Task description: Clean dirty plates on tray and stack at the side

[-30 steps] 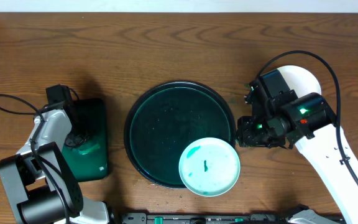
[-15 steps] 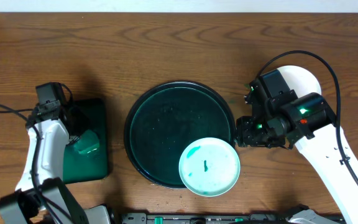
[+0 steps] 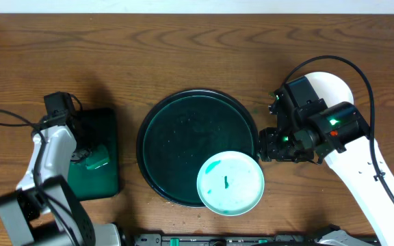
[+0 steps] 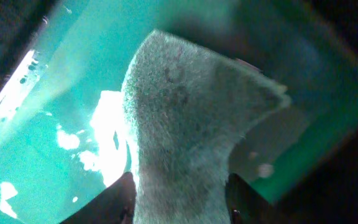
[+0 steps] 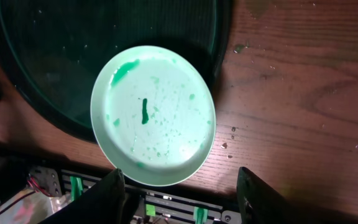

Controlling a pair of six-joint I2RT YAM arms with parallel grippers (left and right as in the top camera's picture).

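Observation:
One white plate (image 3: 230, 183) with teal smears lies on the front right rim of the round dark tray (image 3: 183, 147), partly over its edge. In the right wrist view the plate (image 5: 153, 115) lies just ahead of my open, empty right gripper (image 5: 180, 193), which hovers to the right of the plate (image 3: 267, 147). A second white plate (image 3: 335, 85) shows at the back right, mostly hidden by the right arm. My left gripper (image 4: 182, 202) is over the rectangular tray at the left (image 3: 81, 154), its fingers closing on a fuzzy cloth (image 4: 185, 124).
The small rectangular green tray (image 3: 104, 133) stands left of the round tray and holds the cloth (image 3: 96, 158). A black rail with green clips (image 5: 185, 208) runs along the table's front edge. Small teal drops spot the wood (image 5: 240, 47) right of the round tray.
The left arm has risen a little over the rectangular tray and the cloth now stands up more in its fingers. The right arm and the plate have not moved.

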